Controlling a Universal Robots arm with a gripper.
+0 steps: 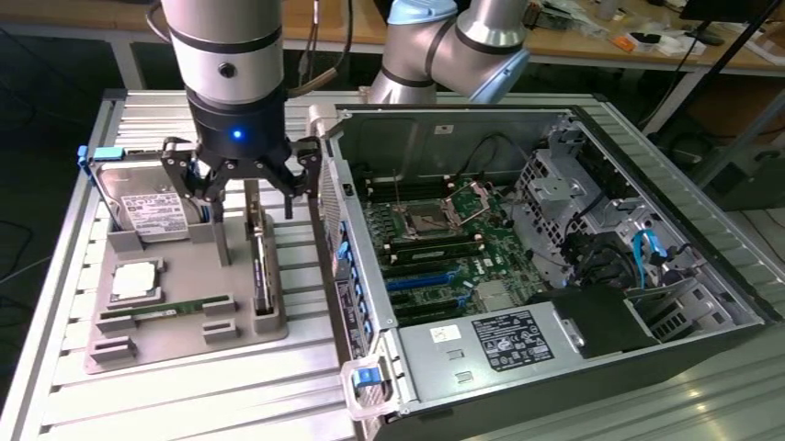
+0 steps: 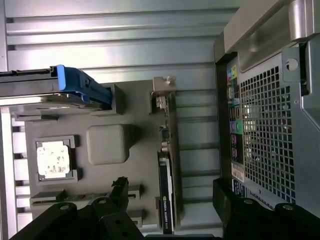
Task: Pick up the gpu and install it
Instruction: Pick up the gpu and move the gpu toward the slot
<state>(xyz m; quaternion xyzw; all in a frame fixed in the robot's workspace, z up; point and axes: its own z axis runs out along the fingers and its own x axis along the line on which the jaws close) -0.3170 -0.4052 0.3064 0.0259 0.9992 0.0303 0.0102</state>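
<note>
Claw (image 1: 249,195) wide open, empty, hanging just above the gpu (image 1: 260,266) - card stands on edge in the grey holder (image 1: 184,354) on the tabletop (image 1: 62,303), beside the open PC case (image 1: 442,138).

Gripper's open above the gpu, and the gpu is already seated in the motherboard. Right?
No. The gpu stands on edge in the grey tray, not in the motherboard; the exterior view shows it. The gripper is open above it.
</note>
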